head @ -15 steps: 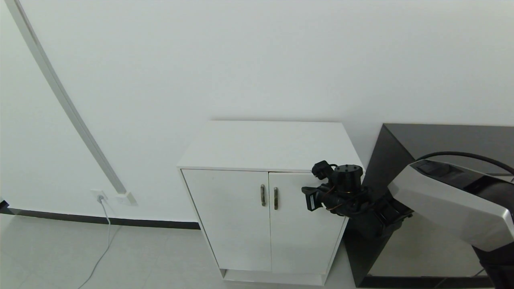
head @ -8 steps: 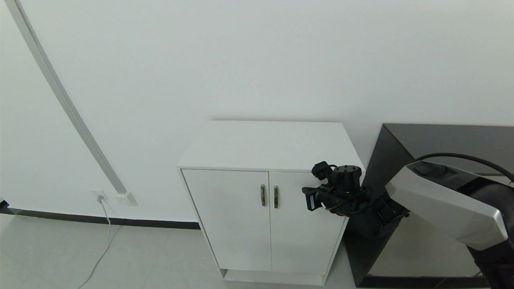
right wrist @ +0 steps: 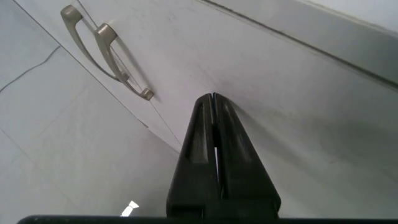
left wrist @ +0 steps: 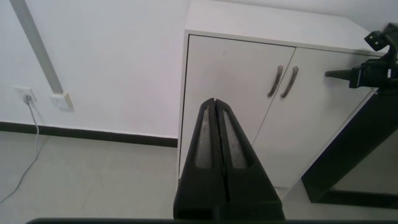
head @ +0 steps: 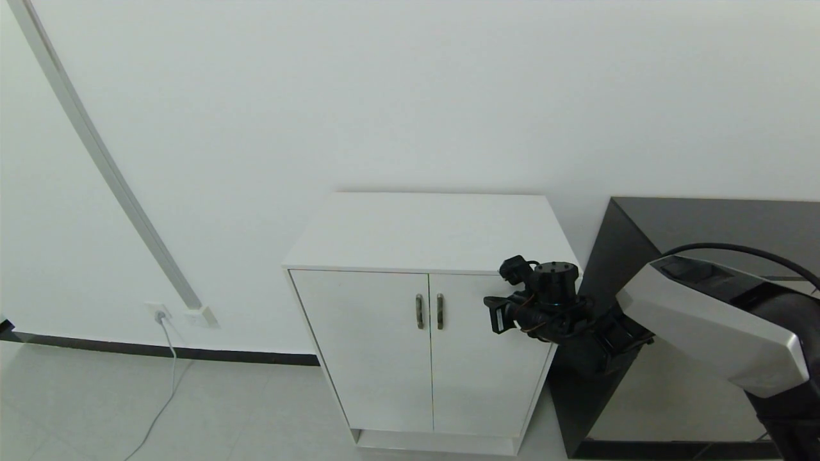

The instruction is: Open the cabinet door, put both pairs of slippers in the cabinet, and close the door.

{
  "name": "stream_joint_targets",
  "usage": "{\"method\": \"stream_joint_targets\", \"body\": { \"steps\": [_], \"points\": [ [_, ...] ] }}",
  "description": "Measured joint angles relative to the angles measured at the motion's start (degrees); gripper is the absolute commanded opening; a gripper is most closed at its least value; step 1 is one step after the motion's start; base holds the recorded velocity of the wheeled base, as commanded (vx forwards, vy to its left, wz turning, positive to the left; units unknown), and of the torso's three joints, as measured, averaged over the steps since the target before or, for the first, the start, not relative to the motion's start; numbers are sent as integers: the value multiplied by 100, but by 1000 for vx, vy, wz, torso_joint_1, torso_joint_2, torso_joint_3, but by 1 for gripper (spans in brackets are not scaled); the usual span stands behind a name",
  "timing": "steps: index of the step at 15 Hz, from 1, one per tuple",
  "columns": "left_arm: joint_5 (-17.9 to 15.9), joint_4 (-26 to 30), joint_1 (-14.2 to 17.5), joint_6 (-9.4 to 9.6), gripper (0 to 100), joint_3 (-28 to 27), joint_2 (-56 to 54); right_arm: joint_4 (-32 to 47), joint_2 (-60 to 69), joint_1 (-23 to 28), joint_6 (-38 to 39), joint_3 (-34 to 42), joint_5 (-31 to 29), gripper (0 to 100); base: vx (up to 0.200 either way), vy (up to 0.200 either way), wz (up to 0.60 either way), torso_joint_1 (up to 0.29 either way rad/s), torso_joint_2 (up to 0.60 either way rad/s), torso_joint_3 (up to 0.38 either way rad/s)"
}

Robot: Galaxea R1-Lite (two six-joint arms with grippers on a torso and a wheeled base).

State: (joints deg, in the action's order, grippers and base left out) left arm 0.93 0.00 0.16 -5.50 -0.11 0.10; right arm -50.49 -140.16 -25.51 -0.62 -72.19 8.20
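Cabinet doors stood shut, two handles side by side at the middle seam. Nearest me, the left gripper hung well short of the white cabinet, fingers pressed together. The right gripper hovered close before the right-hand door, at three o'clock from the handles, fingers likewise together. A black unit stood at the cabinet's three o'clock, a wall socket at nine.

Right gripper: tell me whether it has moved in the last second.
No, hardly: the right gripper keeps its gap from the handles, in front of the cabinet's right door.
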Motion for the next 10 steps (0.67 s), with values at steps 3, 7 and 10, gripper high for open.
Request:
{"method": "stream_joint_targets", "body": {
  "steps": [3,7,10],
  "points": [
    [2,0,0,-2,0,0,0,-6,0,16,5,4,2,0,0,0,0,0,0,0],
    [0,0,0,-9,0,-2,0,-57,22,22,5,105,-2,0,0,0,0,0,0,0],
    [0,0,0,-11,0,0,0,-279,173,20,5,464,-5,0,0,0,0,0,0,0]
  ]
}}
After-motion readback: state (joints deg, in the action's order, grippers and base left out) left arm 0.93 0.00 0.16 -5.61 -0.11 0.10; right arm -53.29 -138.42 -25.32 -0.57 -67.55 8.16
